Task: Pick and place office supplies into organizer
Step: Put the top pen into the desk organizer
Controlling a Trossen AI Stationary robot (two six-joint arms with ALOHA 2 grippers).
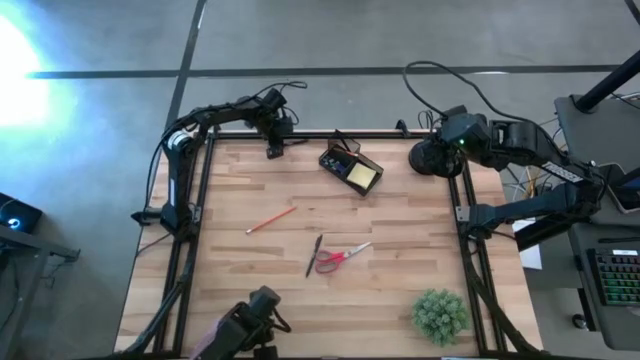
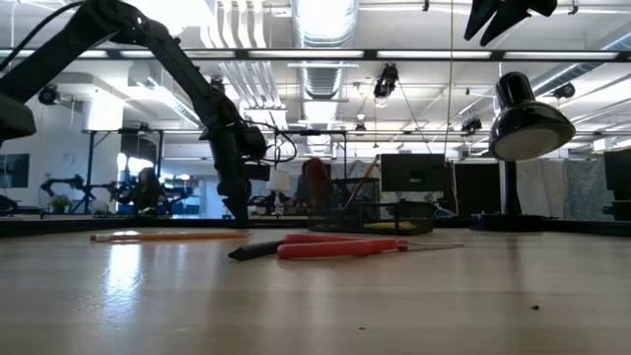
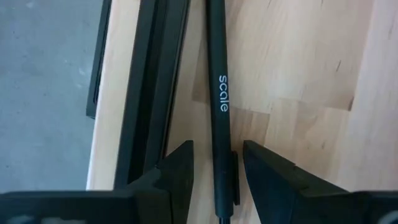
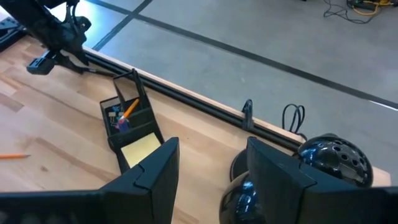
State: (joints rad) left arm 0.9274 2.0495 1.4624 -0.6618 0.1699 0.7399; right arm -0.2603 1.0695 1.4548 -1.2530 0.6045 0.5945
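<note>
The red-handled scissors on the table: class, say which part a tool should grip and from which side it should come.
Probably grip the red-handled scissors across the narrow neck where handles meet blades, coming straight down from above. They lie flat on the wooden table, so a side approach offers little to hold. The black pen lies close by the handle loops, so closing nearer the blade side looks safer.

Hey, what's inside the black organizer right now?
The organizer holds a yellow sticky pad in its low front section, with an orange pencil and small blue bits in the next compartment. Its walls hide anything deeper down.
</note>
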